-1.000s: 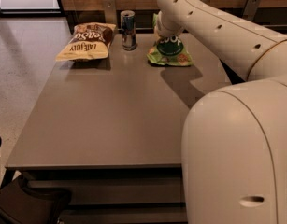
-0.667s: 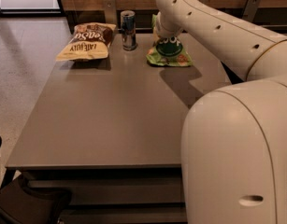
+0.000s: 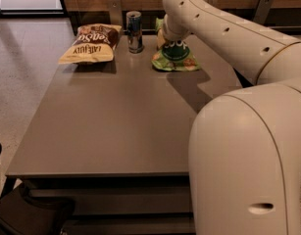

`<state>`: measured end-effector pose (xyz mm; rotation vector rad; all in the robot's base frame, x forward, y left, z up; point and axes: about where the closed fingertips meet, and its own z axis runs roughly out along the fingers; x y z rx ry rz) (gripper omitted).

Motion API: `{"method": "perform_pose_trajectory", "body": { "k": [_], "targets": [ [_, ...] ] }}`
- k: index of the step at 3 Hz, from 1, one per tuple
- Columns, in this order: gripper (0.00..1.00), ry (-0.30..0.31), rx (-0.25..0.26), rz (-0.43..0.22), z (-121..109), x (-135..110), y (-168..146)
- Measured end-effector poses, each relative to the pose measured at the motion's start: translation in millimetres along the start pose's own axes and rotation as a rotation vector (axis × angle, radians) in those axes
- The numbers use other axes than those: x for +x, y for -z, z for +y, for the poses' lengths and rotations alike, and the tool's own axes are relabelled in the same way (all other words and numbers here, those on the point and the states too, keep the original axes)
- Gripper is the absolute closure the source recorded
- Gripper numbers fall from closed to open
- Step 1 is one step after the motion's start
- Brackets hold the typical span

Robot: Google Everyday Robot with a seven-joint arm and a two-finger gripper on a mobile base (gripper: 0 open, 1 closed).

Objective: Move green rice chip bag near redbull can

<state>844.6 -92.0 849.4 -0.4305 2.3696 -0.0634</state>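
The green rice chip bag (image 3: 175,57) rests on the grey table (image 3: 115,126) at the far edge, right of centre. The redbull can (image 3: 135,31) stands upright a short way to the bag's left, with a gap of bare table between them. My gripper (image 3: 162,37) is at the end of the white arm, right at the far left end of the bag and mostly hidden by the wrist. The arm (image 3: 228,33) reaches in from the right, over the bag.
A brown-and-cream chip bag (image 3: 91,44) lies left of the can near the table's far left corner. A wooden wall with two metal brackets (image 3: 114,6) runs behind the table. My white base (image 3: 248,165) fills the lower right. A dark object (image 3: 27,214) sits on the floor at lower left.
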Motion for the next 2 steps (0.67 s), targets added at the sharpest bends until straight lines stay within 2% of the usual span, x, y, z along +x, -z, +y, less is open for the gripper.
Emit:
{"method": "perform_pose_trajectory", "body": {
  "k": [1,2],
  "targets": [
    [0.0,0.001,-0.001,0.002,0.9,0.9,-1.5],
    [0.0,0.001,-0.001,0.003,1.0,1.0,-1.6]
  ]
}}
